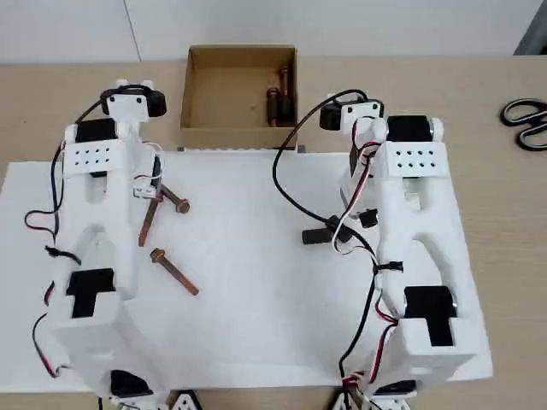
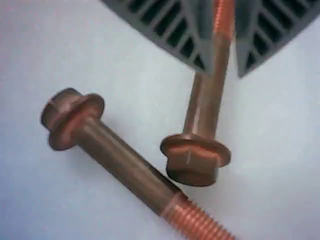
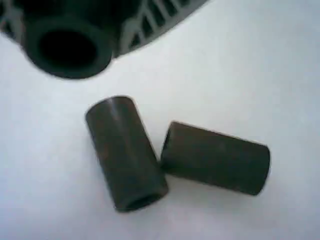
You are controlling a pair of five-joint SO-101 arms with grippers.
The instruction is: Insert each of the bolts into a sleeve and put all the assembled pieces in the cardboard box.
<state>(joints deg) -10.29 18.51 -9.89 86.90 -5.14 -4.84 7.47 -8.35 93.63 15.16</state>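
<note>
No writing, number or sign can be read on the bolts (image 2: 205, 115), sleeves (image 3: 125, 150) or cardboard box (image 1: 226, 94).

A wooden table (image 1: 479, 94) bears a white sheet (image 1: 256, 299) and scissors (image 1: 526, 121), with seemingly a pale wall (image 1: 342, 26) behind.

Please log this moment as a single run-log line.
left gripper: shut on bolt | right gripper: shut on sleeve | white mat: two loose bolts, two loose sleeves | cardboard box: assembled pieces inside
</note>
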